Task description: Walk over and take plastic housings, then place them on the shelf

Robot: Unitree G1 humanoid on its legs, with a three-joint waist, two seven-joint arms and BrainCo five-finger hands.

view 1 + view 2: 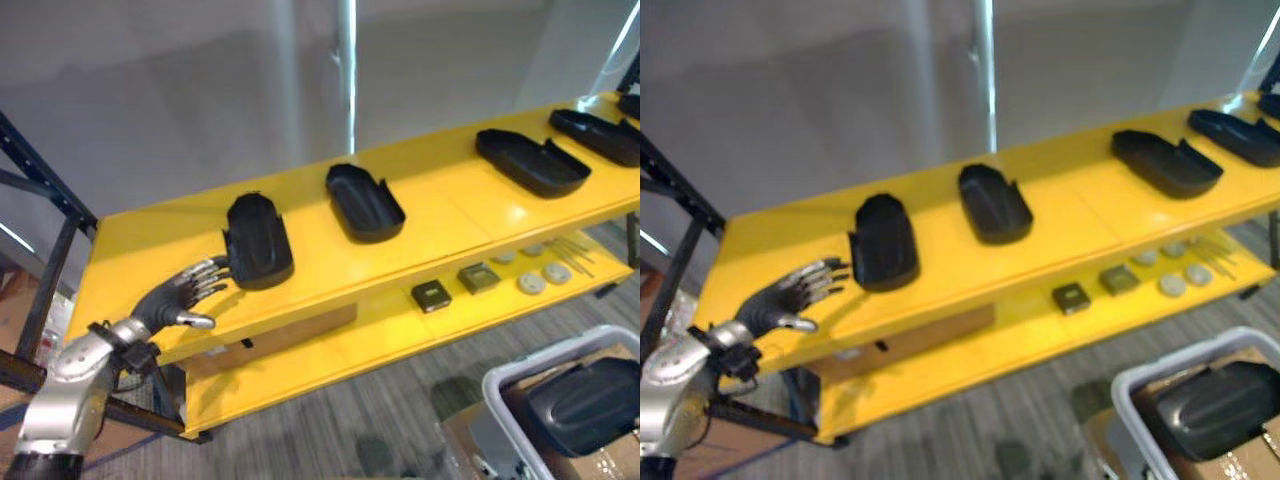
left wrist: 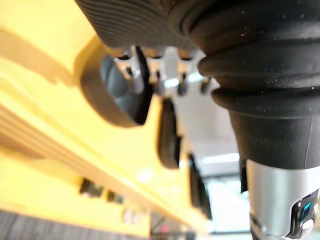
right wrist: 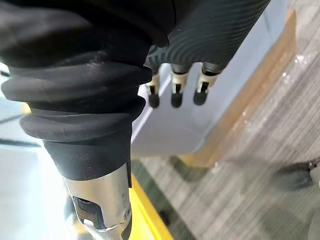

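Several black plastic housings lie in a row on the top board of a yellow shelf (image 1: 150, 235). The leftmost housing (image 1: 258, 240) lies hollow side up near the front edge, and the one beside it (image 1: 365, 203) lies hollow side up. My left hand (image 1: 185, 295) reaches in at the shelf's front left corner. Its straight fingers (image 2: 136, 75) touch the leftmost housing's (image 2: 117, 95) near end, and the hand is open. My right hand (image 3: 173, 89) hangs with relaxed fingers beside a grey bin wall (image 3: 175, 130), holding nothing.
Three more housings (image 1: 530, 162) (image 1: 600, 135) lie further right on the top board. The lower shelf holds small square parts (image 1: 432, 296) and round discs (image 1: 530, 283). A grey bin (image 1: 540, 365) at the lower right holds another housing (image 1: 585, 405). A dark rack frame (image 1: 45, 190) stands at the left.
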